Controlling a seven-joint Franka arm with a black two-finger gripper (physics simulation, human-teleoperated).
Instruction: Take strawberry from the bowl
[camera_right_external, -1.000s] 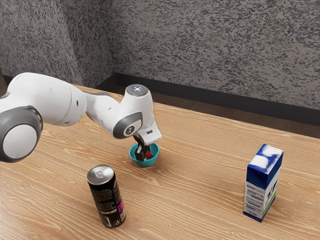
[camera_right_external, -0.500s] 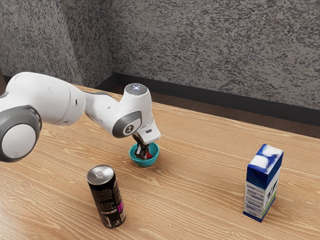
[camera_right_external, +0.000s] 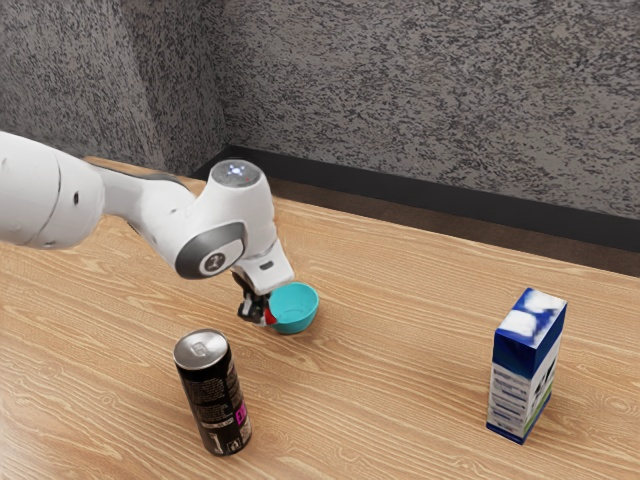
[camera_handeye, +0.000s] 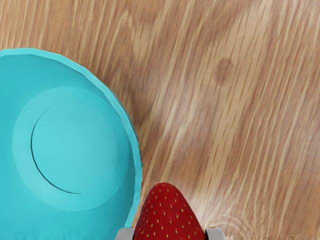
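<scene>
Strawberry (camera_handeye: 169, 215) outside bowl (camera_right_external: 299, 322), just beside rim; gripper (camera_right_external: 258, 316) closed on fruit, one finger each side; bowl upright on table (camera_right_external: 380, 390); black can (camera_right_external: 213, 398) standing near; carton (camera_right_external: 524, 368) upright, well apart, toward exterior view's right

Strawberry (camera_right_external: 270, 317) in gripper (camera_right_external: 257, 313) beside bowl (camera_right_external: 298, 314)

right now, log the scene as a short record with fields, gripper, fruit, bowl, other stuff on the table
gripper: closed on the strawberry, one finger on each side
fruit: red, seed-dotted strawberry, out of the bowl, just beyond its rim
bowl: round turquoise bowl, upright on the wood-grain table, no fruit in it
can: tall black cylindrical can with silver top, standing upright
carton: blue and white rectangular carton, standing toward the exterior view's right
</scene>
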